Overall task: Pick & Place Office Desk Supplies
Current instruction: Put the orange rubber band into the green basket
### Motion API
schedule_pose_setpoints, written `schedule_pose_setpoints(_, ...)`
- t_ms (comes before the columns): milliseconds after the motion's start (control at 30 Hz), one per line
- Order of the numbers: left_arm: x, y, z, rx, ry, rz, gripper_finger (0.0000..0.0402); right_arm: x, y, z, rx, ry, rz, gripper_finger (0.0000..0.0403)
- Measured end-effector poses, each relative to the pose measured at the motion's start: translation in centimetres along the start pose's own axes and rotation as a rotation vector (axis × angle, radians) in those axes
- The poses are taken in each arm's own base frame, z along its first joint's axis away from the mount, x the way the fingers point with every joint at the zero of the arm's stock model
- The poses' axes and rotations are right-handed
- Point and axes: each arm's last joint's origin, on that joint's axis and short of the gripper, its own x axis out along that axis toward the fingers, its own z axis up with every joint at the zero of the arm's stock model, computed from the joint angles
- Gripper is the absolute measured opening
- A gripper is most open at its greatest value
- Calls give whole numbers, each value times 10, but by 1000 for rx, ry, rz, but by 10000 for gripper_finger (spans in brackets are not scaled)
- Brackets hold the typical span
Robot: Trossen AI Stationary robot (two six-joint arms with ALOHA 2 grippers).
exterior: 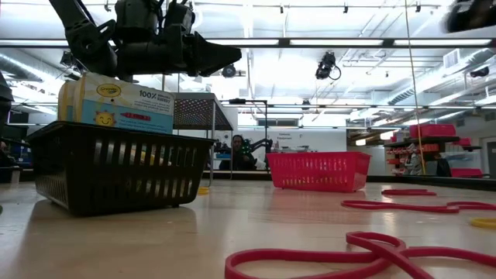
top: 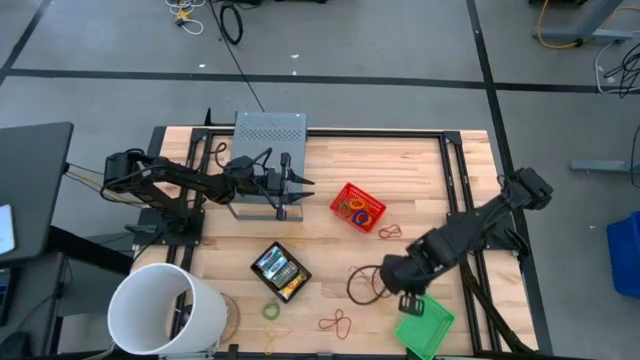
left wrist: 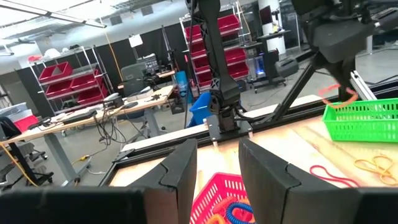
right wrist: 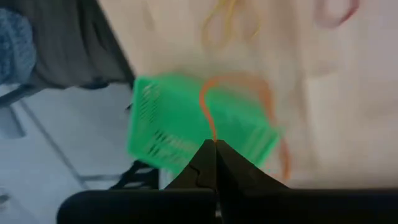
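3 baskets sit on the wooden table [top: 420, 170] (grey floor [top: 400, 40] around).

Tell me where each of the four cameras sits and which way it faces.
High: overhead, straight down on the table; both arms show.
Low: at tabletop height, level past the black basket; left arm above.
Left wrist: on the left arm, over the red basket; left end effector open.
Right wrist: looks down on the green basket; right end effector shut on an orange band.
Shared: the red basket, in high, low and left wrist.
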Motion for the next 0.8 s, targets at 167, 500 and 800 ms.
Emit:
schedule_pose_setpoints(167,0,0,0,-1,0,0,127,15,21,-13,91,93,74,0)
schedule_pose_setpoints(500,0,0,0,-2,-2,-2,127,76,55,-1,101,263,178,0)
schedule_pose_setpoints(800,0,0,0,-8,-3,-3,127,113,52,11,36,353,147,0)
